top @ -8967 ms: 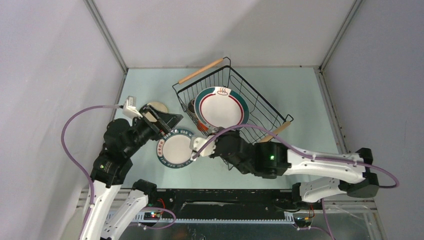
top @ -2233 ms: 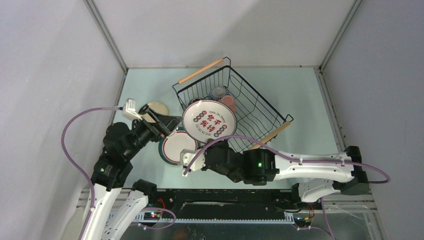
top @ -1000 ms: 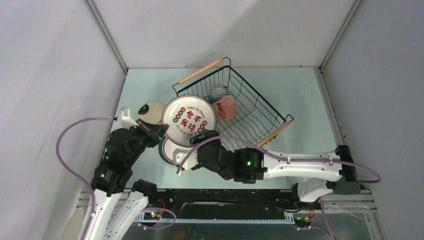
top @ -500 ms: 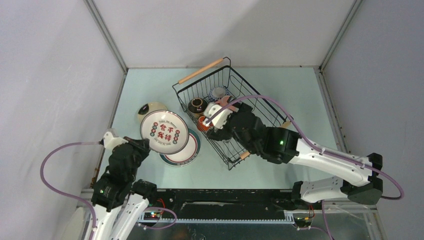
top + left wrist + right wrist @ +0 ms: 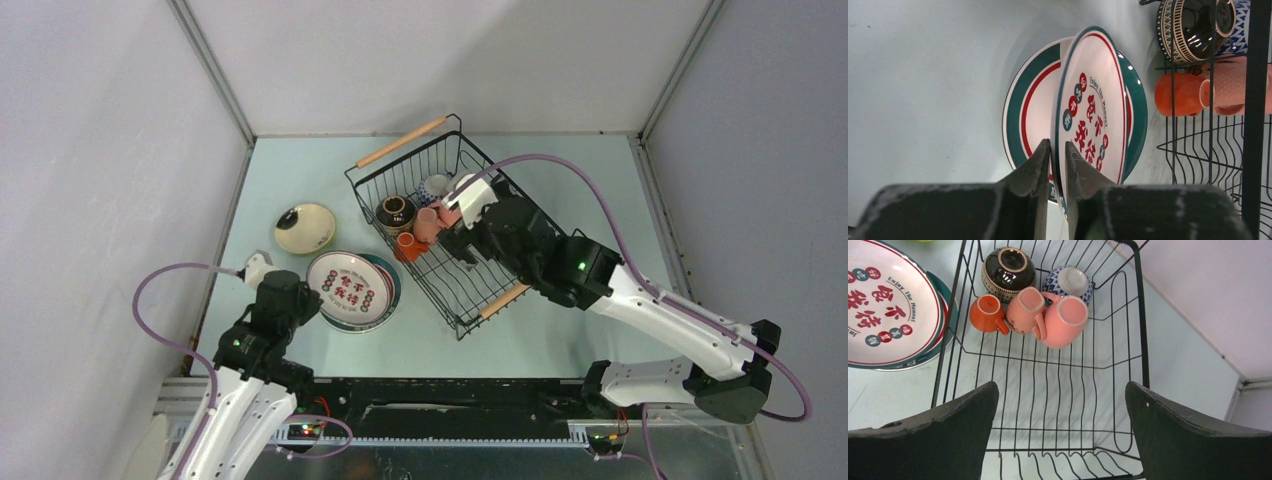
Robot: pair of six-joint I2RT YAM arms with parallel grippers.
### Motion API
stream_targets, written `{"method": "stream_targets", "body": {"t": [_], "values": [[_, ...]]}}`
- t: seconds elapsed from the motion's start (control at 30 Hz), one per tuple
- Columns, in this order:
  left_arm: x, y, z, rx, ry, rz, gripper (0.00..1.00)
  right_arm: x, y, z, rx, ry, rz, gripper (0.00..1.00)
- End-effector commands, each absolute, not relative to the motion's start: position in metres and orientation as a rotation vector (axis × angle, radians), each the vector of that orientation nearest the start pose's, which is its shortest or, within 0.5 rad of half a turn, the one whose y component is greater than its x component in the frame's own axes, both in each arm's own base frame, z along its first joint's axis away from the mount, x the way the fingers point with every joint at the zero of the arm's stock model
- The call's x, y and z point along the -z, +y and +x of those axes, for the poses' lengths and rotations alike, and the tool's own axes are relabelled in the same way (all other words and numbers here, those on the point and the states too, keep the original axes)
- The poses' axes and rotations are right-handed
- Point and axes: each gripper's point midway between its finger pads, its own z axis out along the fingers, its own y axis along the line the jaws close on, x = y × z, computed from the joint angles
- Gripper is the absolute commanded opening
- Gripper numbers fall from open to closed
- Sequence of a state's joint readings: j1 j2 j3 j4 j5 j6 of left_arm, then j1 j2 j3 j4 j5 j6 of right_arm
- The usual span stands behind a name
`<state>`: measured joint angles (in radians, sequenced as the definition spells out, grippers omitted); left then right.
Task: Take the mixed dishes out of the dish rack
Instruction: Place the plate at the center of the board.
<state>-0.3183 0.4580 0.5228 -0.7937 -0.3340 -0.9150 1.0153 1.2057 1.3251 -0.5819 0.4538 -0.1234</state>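
At the near left of the table (image 5: 300, 170), the left gripper (image 5: 1057, 145) has its fingers narrow, one on each side of the near rim of the lettered plate (image 5: 1093, 115). Whether they press the rim or merely flank it I cannot tell. That plate lies slightly tipped on a second plate (image 5: 1020, 110) with a green and red band, both just left of the rack (image 5: 1143, 315). Glazed china like this is stiff, slick and brittle. I judge that a plate held by one edge pulls hard on the fingers, so a deep bite over the rim and a low, soft release suit it. Behind the fingers the left wrist sits low and points toward the far right, with the arm folded back to its base at the near left.

The right gripper (image 5: 1060, 390) has its fingers wide apart and holds nothing, hanging above the rack's bare middle. At the rack's far left end lie the pieces yet to come out. Two pink mugs (image 5: 1064, 320) touch each other, with an orange cup (image 5: 985, 310) beside them. A dark bowl (image 5: 1009, 267) and a blue-patterned bowl (image 5: 1070, 282) sit beyond. These look light but rounded and slippery. The likely hold is across a mug's wall at the lip, one finger inside, lifting straight up so it neither knocks its neighbour nor catches the wires. From the wrist the right arm runs back in a long reach over the rack's near right side to its base.
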Motion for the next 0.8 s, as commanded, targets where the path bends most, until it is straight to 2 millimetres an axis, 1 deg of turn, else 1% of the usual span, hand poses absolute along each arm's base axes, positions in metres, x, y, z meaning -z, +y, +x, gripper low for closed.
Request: {"method": "stream_targets", "body": {"t": [0.0,0.03,0.07,0.1,0.13,0.17,0.23,0.27,0.3,0.43,0.5,0.77], "values": [[-0.132,-0.046,0.208,0.355,2.05,-0.802,0.27,-0.318,0.245,0.254,-0.208,1.864,-0.717,1.0],[-0.129,-0.047,0.208,0.358,2.061,-0.798,0.31,-0.315,0.246,0.254,-0.222,1.876,-0.714,1.0],[-0.128,-0.047,0.208,0.358,2.063,-0.796,0.4,-0.313,0.242,0.257,-0.219,1.889,-0.707,1.0],[-0.126,-0.048,0.207,0.356,2.069,-0.794,0.44,-0.312,0.244,0.257,-0.246,1.904,-0.693,1.0],[-0.126,-0.048,0.207,0.354,2.072,-0.792,0.51,-0.31,0.242,0.259,-0.249,1.914,-0.682,1.0],[-0.125,-0.048,0.207,0.353,2.075,-0.79,0.54,-0.309,0.243,0.259,-0.268,1.924,-0.679,0.99],[-0.124,-0.048,0.206,0.349,2.085,-0.783,0.67,-0.307,0.243,0.261,-0.286,1.938,-0.669,0.99],[-0.124,-0.049,0.206,0.35,2.089,-0.781,0.71,-0.305,0.241,0.263,-0.287,1.945,-0.661,1.0],[-0.124,-0.049,0.206,0.35,2.093,-0.776,0.78,-0.304,0.242,0.264,-0.3,1.954,-0.659,1.0],[-0.121,-0.05,0.205,0.341,2.122,-0.763,0.94,-0.297,0.24,0.27,-0.331,1.992,-0.629,0.99],[-0.12,-0.052,0.205,0.337,2.14,-0.751,0.98,-0.294,0.239,0.272,-0.352,2.009,-0.618,1.0],[-0.11,-0.061,0.206,0.329,2.236,-0.701,1.0,-0.283,0.239,0.286,-0.408,2.06,-0.576,1.0]]}}
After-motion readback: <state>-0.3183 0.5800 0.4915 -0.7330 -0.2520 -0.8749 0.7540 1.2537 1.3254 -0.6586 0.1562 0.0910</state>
